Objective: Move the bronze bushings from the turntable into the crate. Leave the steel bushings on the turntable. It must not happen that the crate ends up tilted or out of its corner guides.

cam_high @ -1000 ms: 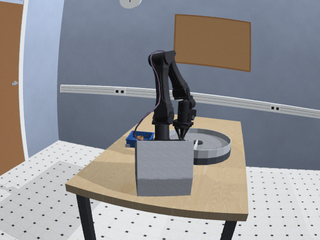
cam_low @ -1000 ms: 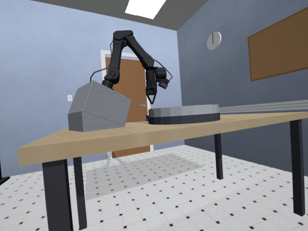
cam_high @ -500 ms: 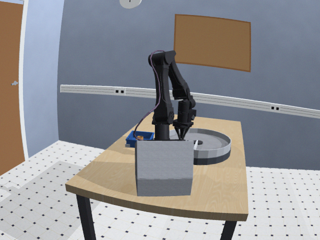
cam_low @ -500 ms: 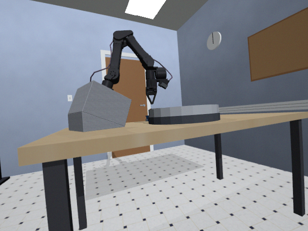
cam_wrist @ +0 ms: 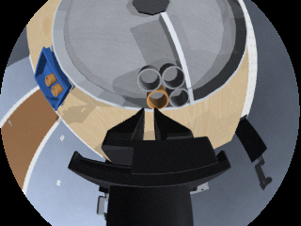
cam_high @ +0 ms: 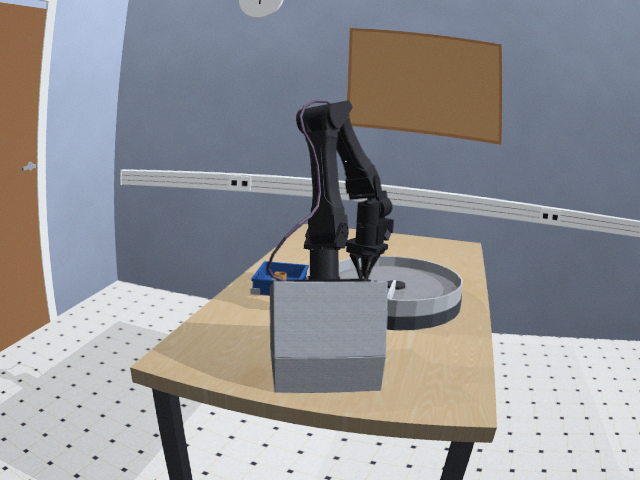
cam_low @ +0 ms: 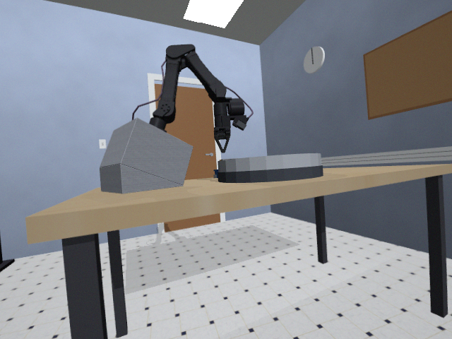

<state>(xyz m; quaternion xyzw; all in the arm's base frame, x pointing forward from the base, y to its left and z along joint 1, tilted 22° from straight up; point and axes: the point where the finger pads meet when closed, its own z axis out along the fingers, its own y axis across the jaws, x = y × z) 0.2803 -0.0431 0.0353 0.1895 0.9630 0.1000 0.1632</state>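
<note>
Only from the wrist: bronze bushing (cam_wrist: 157,98) beside three steel bushings (cam_wrist: 150,77).

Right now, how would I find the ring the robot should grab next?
Find the big round gray turntable. By its edge, beside the white divider, four rings huddle. Pick the only orange-brown ring; the other rings are gray.
</note>
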